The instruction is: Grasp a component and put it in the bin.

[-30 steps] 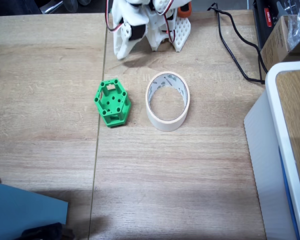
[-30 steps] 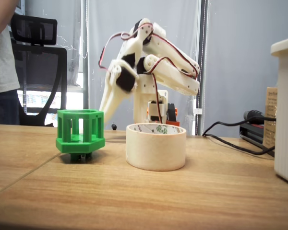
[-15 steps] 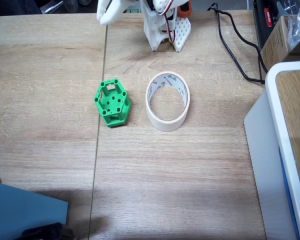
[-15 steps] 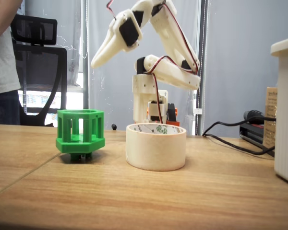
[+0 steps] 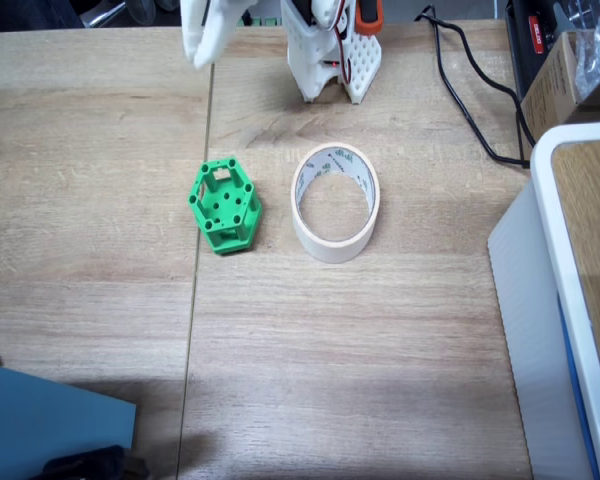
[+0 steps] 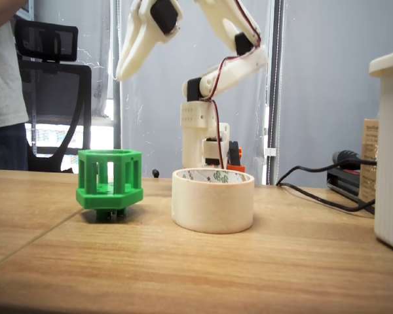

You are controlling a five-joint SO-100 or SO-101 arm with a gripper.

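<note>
A light wooden table (image 5: pixel 380 350) fills the foreground. Behind it hang grey curtains (image 6: pixel 327 78). A black chair (image 6: pixel 52 78) stands by a bright window (image 6: pixel 98 134).

Green hexagonal component (image 5: pixel 225 206) stands upright at centre-left of the frame, holes up; the cream tape-roll bin (image 5: pixel 335 201) sits near its right, apart.

Wooden table (image 5: pixel 100 150) (seamed) bears the component (image 5: pixel 225 206), the bin (image 5: pixel 335 203)

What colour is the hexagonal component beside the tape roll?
Bright green component, clearest in the fixed view from above.
</note>
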